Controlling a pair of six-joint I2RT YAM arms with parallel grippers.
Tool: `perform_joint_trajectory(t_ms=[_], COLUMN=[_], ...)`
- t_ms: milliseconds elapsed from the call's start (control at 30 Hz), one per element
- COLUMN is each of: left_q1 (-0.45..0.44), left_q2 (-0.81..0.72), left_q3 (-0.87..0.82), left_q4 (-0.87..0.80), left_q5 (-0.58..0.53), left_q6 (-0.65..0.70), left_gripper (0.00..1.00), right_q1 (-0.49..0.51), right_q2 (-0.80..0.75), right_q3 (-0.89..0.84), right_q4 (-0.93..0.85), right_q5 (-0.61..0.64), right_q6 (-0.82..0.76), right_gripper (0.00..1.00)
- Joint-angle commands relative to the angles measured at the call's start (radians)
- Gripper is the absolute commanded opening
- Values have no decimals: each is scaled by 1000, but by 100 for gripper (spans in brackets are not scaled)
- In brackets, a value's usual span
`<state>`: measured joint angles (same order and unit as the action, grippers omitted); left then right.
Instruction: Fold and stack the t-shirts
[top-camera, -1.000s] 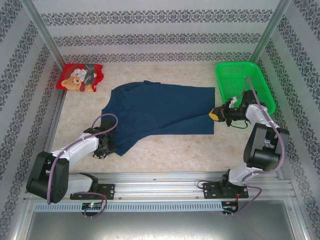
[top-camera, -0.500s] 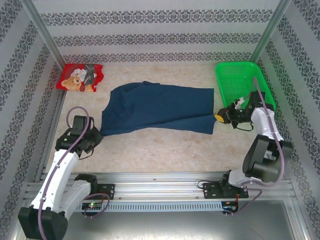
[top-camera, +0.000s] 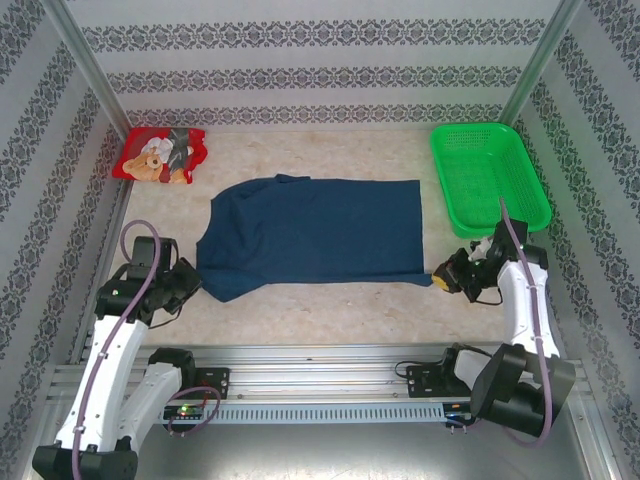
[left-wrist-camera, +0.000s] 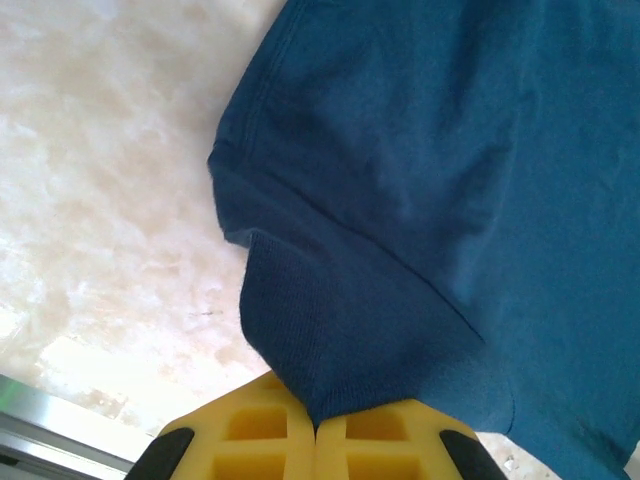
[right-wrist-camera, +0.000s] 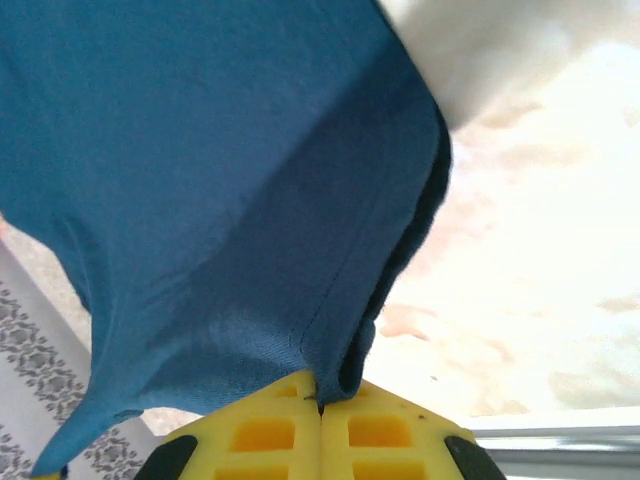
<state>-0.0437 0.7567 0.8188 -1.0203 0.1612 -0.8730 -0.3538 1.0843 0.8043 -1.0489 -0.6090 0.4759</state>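
Beige marbled surface (top-camera: 330, 310) bore the dark navy cloth t-shirt (top-camera: 310, 235) spread unfolded; left jaws and right jaws gripped its near corners. Red teddy-bear-print bag (top-camera: 160, 157) sat far-left; nothing stacked.

Left pincer (left-wrist-camera: 316, 425), right pincer (right-wrist-camera: 320, 405): both closed.

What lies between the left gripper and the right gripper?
The navy t-shirt spans that stretch, seen in the top view; the left gripper and the right gripper each pinch a near corner of it.
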Motion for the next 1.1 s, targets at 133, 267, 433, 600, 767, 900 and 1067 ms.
perform_joint_trajectory(t_ms=[133, 267, 433, 600, 767, 900, 1067], left_q1=[10, 10, 10, 11, 10, 11, 11], left_q2=[201, 342, 458, 526, 585, 612, 632], left_q3=[130, 238, 328, 359, 396, 417, 421], left_q4=[92, 142, 175, 196, 196, 187, 177], left_q5=[-26, -38, -19, -1, -10, -21, -55], left_q6=[101, 186, 248, 289, 332, 358, 386], left_gripper=[0, 0, 0, 0, 0, 0, 0], right_q1=[-10, -8, 1, 25, 59, 81, 122], right_q2=[81, 178, 280, 359, 434, 483, 544], right_q3=[54, 134, 210, 245, 302, 343, 403], right_q4=[15, 55, 85, 114, 112, 118, 119], right_q5=[115, 108, 102, 103, 135, 141, 157], right_q6=[-11, -27, -45, -59, -93, -105, -110], right_gripper=[0, 0, 0, 0, 0, 0, 0])
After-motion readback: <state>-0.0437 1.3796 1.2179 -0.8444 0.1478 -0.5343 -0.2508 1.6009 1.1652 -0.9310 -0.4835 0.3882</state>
